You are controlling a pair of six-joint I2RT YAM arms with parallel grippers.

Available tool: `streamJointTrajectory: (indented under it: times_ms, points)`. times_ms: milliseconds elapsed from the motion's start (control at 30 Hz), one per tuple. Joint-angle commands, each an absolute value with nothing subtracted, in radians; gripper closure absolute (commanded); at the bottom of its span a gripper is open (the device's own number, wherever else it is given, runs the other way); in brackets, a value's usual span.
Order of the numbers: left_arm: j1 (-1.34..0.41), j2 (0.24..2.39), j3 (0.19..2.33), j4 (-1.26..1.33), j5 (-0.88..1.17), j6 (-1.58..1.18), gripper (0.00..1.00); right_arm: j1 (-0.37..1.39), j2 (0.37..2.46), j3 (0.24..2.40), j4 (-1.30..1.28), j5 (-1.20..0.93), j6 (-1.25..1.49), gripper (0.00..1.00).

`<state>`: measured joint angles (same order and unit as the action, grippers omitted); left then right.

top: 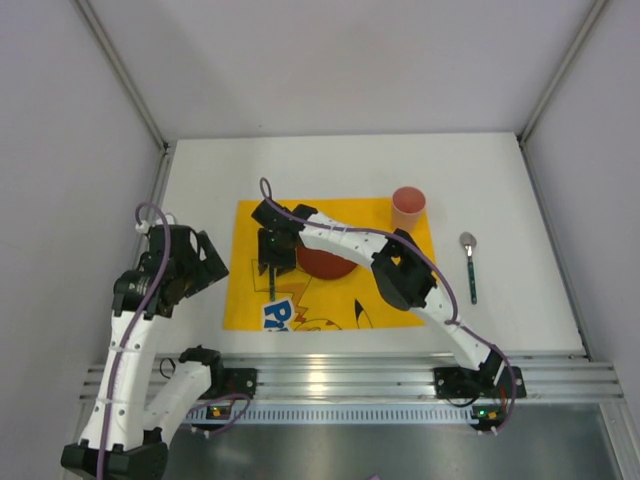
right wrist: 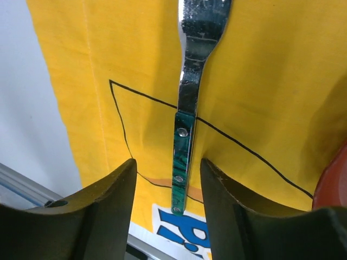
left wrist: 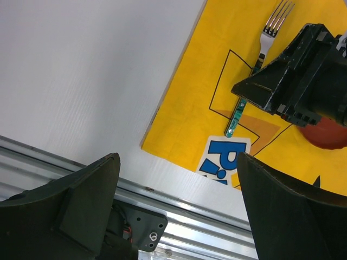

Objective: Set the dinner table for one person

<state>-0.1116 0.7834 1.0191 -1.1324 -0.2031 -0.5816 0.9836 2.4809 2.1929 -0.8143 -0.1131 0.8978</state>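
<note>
The fork (right wrist: 187,135) lies flat on the yellow mat (right wrist: 260,81) on the white table (top: 200,180), just left of the red plate (top: 325,263). Its prongs point away from the arms. The right gripper (right wrist: 168,165) sits right over the handle, fingers apart on each side, not squeezing. The left gripper (left wrist: 178,162) is wide open, off to the side.

Two slim arms on show, the left arm (top: 122,350) and the right arm (top: 340,238), both white shells broken up by chunky black joints. A purple cable (top: 138,215) trails along each one. The left hand (left wrist: 176,211) has broad matte black fingers (left wrist: 81,206), the right hand (right wrist: 168,168) looks the same, and there's a silver screw (left wrist: 153,236) in a black bracket
</note>
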Motion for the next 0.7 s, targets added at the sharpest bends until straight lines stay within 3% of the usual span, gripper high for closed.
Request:
streamJointTrajectory:
  times_ms: [0, 33, 167, 267, 467, 600, 667]
  points:
    - [-0.106, 0.790, 1.009, -1.123, -0.206, -0.594, 0.07, 0.992, 2.395, 2.216, -0.810, -0.144, 0.870, 0.48]
    - [-0.106, 0.795, 1.006, -1.118, -0.206, -0.591, 0.07, 0.991, 2.388, 2.223, -0.813, -0.152, 0.865, 0.44]
    - [-0.106, 0.816, 1.003, -1.095, -0.199, -0.583, 0.07, 0.992, 2.300, 2.244, -0.834, -0.129, 0.824, 0.46]
    - [-0.106, 0.836, 1.003, -1.072, -0.195, -0.572, 0.07, 0.979, 2.069, 2.159, -0.862, -0.005, 0.746, 0.48]
    - [-0.106, 0.861, 0.994, -1.039, -0.201, -0.558, 0.07, 0.764, 1.563, 1.562, -0.864, 0.265, 0.680, 0.53]
    - [-0.106, 0.874, 0.991, -1.020, -0.189, -0.545, 0.07, 0.398, 1.376, 1.181, -0.845, 0.241, 0.615, 0.59]
    - [-0.107, 0.887, 0.989, -1.017, -0.187, -0.537, 0.07, 0.303, 1.342, 1.117, -0.819, 0.241, 0.588, 0.59]
